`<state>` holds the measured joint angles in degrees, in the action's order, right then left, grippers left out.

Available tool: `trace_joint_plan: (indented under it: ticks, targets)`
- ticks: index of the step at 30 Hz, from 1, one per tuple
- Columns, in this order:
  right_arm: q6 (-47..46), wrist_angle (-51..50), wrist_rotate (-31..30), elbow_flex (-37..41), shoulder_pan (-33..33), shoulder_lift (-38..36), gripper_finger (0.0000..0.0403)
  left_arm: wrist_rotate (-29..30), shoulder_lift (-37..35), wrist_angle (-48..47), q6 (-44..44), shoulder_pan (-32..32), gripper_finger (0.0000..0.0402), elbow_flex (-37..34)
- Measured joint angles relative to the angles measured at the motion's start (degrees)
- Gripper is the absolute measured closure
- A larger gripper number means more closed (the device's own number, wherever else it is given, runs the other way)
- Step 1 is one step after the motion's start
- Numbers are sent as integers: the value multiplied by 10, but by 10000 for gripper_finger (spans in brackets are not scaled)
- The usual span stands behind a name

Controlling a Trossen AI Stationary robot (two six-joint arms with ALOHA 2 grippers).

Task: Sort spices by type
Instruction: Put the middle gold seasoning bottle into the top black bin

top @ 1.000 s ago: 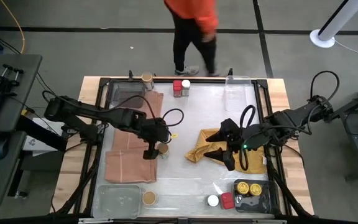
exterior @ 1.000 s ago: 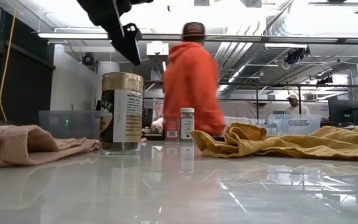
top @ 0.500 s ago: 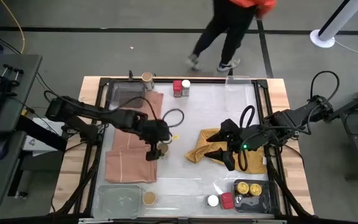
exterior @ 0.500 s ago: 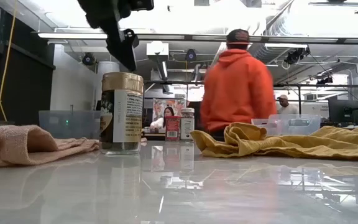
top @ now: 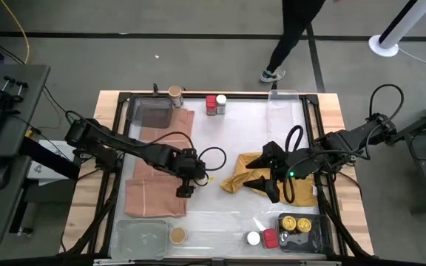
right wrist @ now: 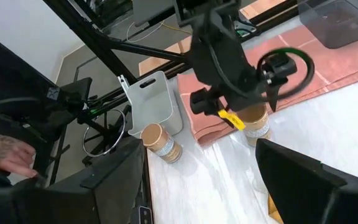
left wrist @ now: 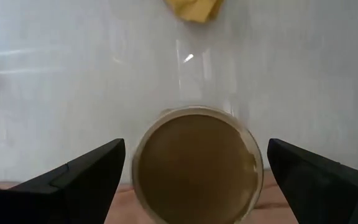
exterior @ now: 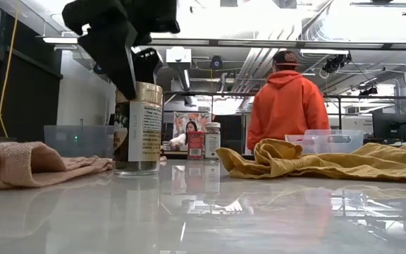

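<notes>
A spice jar with a tan lid [left wrist: 194, 165] stands upright on the white table beside the pink cloth [top: 154, 177]; it also shows in the low view [exterior: 138, 127]. My left gripper [left wrist: 196, 146] is open and points down over it, one finger on each side of the lid. The low view shows the left gripper [exterior: 129, 67] at the level of the jar's top; I cannot tell whether it touches. My right gripper [top: 263, 186] is open above the mustard-yellow cloth [top: 246, 174] and touches nothing.
Far edge: a tan-lidded jar [top: 174, 92], a red one [top: 211, 104] and a white one [top: 221, 100]. Near left, a tan-lidded jar [top: 176, 235] beside a clear tray [top: 135, 240]. Near right, a tray [top: 318, 240] with two gold lids [top: 297, 222], next to red [top: 270, 237] and white [top: 254, 238] jars. A person walks beyond the far edge.
My left gripper has come down from above the tan-lidded jar to straddling its top. The jar has stayed where it was. The person in orange has walked along the far side toward the right.
</notes>
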<state>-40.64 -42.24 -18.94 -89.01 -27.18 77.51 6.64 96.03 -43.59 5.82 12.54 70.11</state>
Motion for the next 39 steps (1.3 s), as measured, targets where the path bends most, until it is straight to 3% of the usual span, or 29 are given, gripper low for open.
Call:
trace_joint_plan:
  ticks: [6,12,15,17,20,23,25,29,33,39]
  targets:
    - [0,0,0,0,0,0,98,-18,31,5,-9,-1,42,0]
    - [6,-5,0,0,0,0,98,-9,32,11,-9,-4,156,0]
    - [6,-22,0,0,0,0,98,-10,11,-9,2,-15,168,2]
    - [11,-46,7,0,0,0,98,10,-15,-40,11,-31,168,11]
    - [13,-90,7,0,0,0,98,96,-75,-76,31,-68,168,24]
    - [33,-123,1,0,0,0,98,197,-145,-103,79,-129,168,32]
    - [58,-130,-10,0,0,0,98,226,-183,-132,121,-189,168,34]
    - [112,-125,-48,0,5,0,98,226,-220,-204,163,-338,168,33]
    - [146,-115,-83,0,30,0,98,209,-213,-207,107,-478,168,33]
    - [123,-69,-95,0,93,0,98,150,-181,-178,75,-608,168,23]
